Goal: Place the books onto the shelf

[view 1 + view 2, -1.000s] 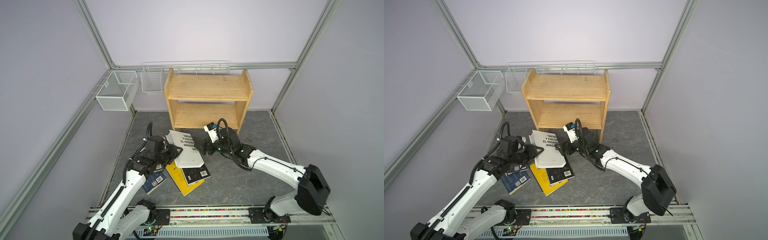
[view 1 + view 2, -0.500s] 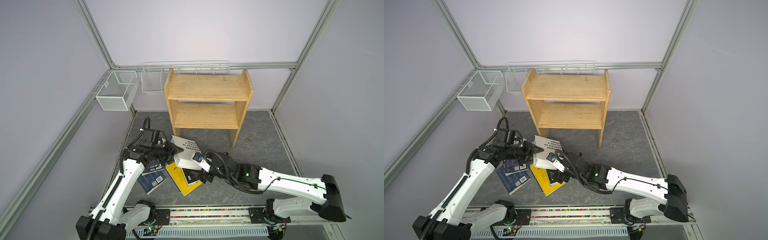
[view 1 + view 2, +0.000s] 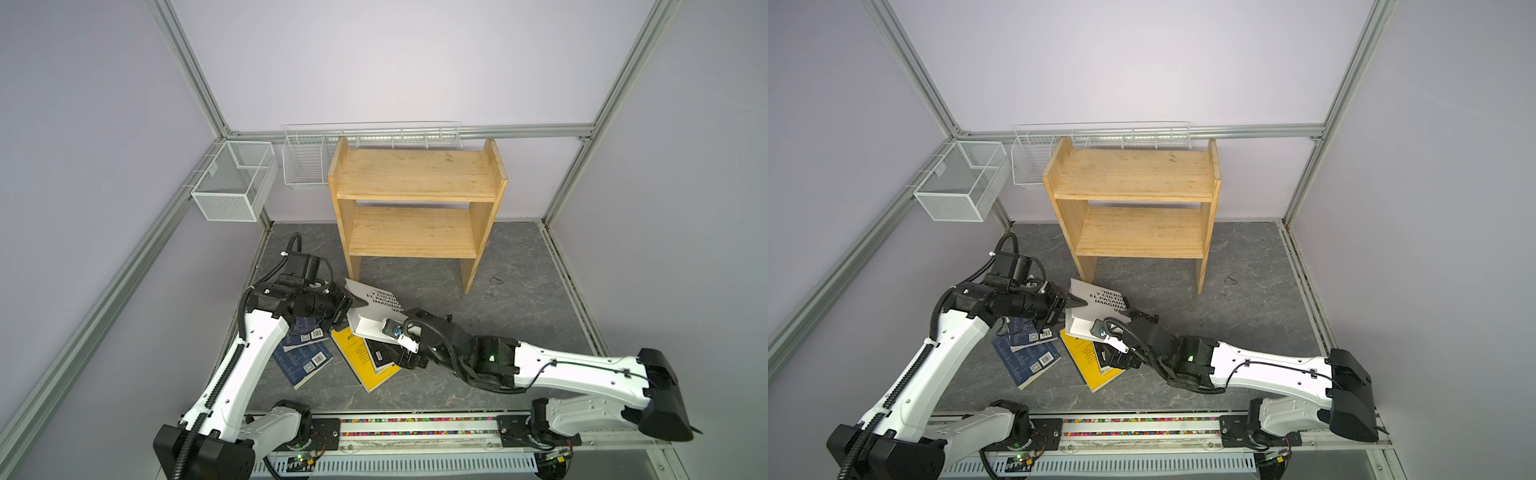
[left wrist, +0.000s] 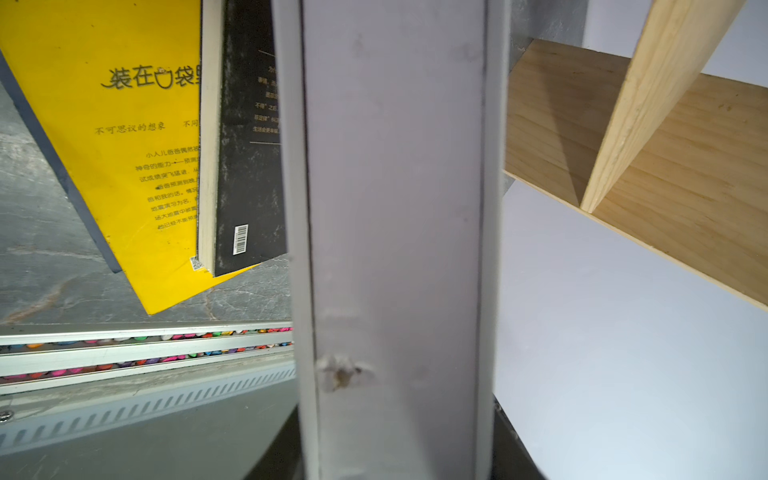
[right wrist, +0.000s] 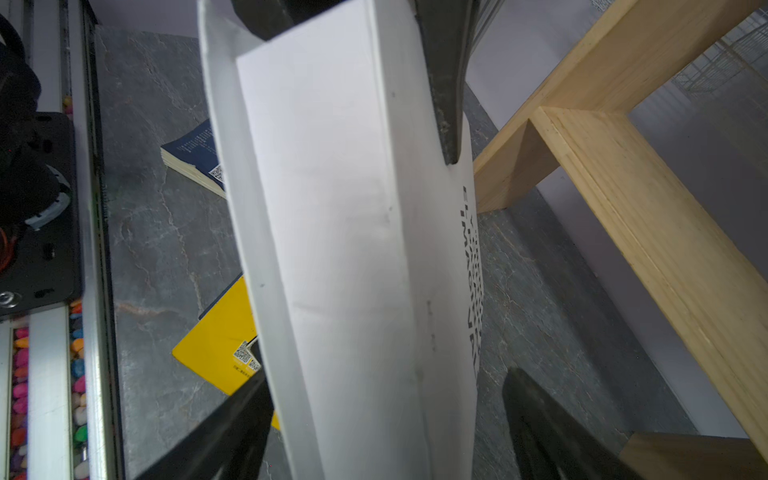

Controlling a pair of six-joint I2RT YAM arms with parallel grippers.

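Your left gripper point(image 3: 359, 305) pinches the tilted white book point(image 3: 380, 301) mid-frame; close the wide-spread right gripper point(image 5: 386, 374) squarely across its thickness

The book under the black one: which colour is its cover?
Bright yellow with dark Chinese print. The yellow book shows best in the left wrist view.

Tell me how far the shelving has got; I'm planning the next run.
Done: nothing; both tiers of the light pine wooden shelf are bare. In hand: the left pincer grips the thick white paperback with black lettering, tilted up; the open right pincer straddles it. To do: shelve it, plus the yellow paperback, black paperback and navy paperbacks on the grey floor.
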